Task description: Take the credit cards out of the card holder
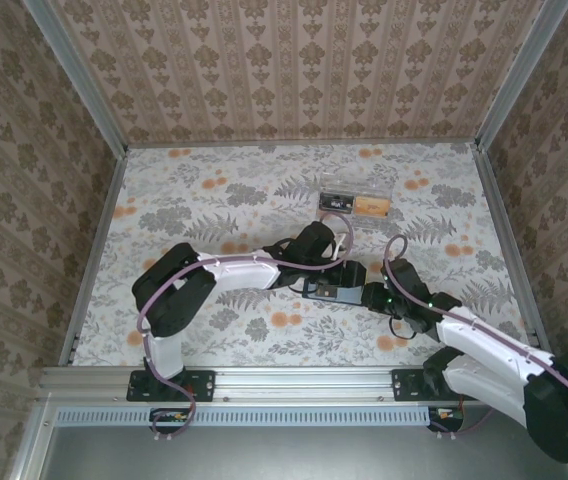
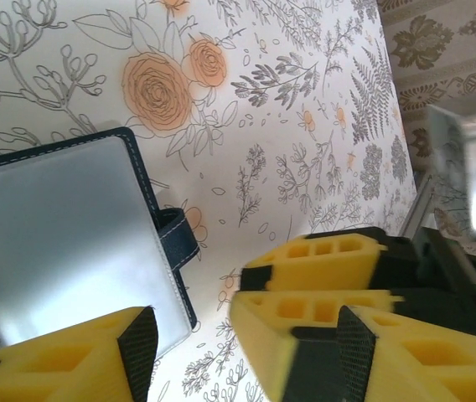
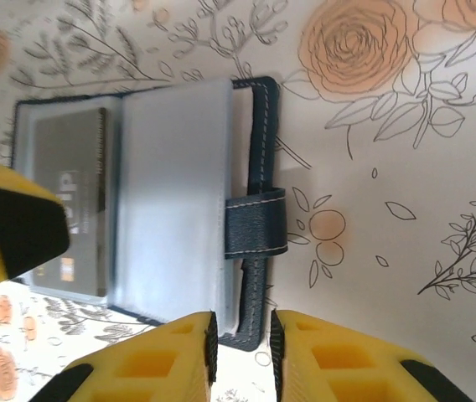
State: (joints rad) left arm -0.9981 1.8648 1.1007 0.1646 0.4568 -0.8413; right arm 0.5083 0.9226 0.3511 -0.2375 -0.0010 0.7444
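Card holder (image 3: pixel 179 193) lies open on the worktop (image 3: pixel 406 209) between the arms, right tool (image 3: pixel 242 356) not yet closed on its edge near the tab (image 3: pixel 255 222), left tool (image 2: pixel 242 356) spread open beside it; anchor with right, have left slide the card (image 3: pixel 75 201) out along its pocket, not lift.

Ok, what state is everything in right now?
card holder: open, inner faces up.
card: tucked in its pocket.
left gripper: open, at the holder's edge.
right gripper: nearly shut, at the holder's corner.
clear box: too small to tell.
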